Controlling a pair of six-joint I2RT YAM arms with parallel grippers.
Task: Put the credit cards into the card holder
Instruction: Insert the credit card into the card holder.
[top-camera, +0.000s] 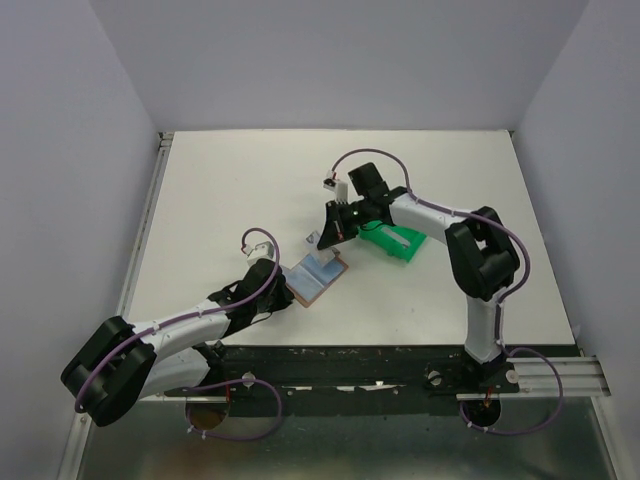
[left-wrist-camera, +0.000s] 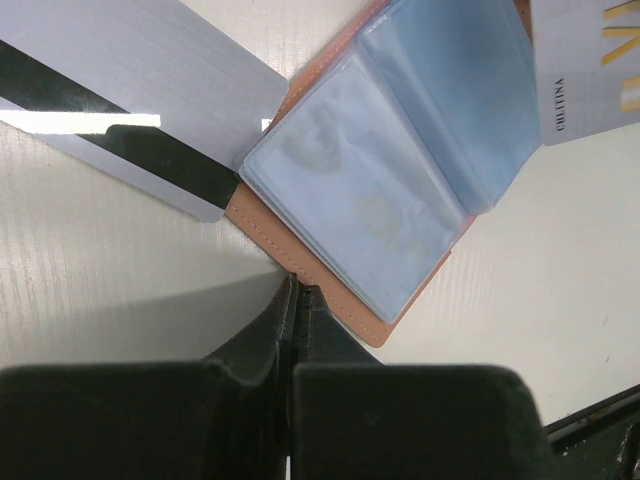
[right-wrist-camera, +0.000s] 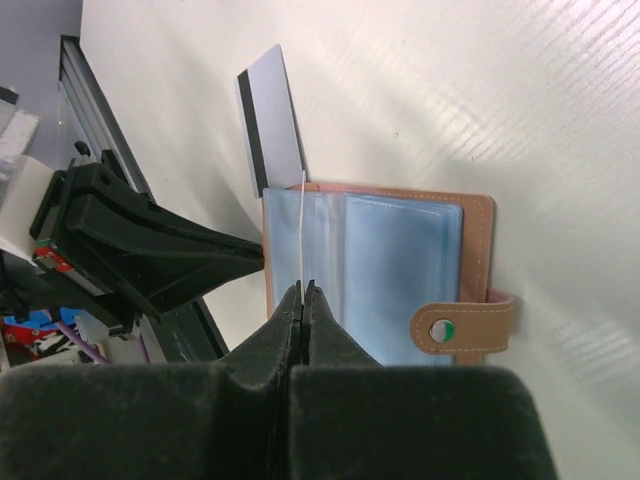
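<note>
The tan card holder (top-camera: 318, 276) lies open on the table, its blue plastic sleeves (right-wrist-camera: 385, 270) facing up and its snap tab (right-wrist-camera: 462, 328) off to one side. My right gripper (right-wrist-camera: 304, 287) is shut on a thin credit card (right-wrist-camera: 302, 225), seen edge-on, standing just over the sleeves. A second credit card (left-wrist-camera: 130, 95), silver with a black stripe, lies flat against the holder's far corner. My left gripper (left-wrist-camera: 297, 287) is shut, its tips touching the holder's leather edge (left-wrist-camera: 300, 262). In the left wrist view a pale card with gold print (left-wrist-camera: 590, 70) shows at the top right.
A green plastic bin (top-camera: 397, 241) sits just right of the right gripper (top-camera: 331, 232). The left gripper (top-camera: 287, 292) lies low near the table's front edge, where a black rail (top-camera: 400, 362) runs. White walls close in the table on three sides.
</note>
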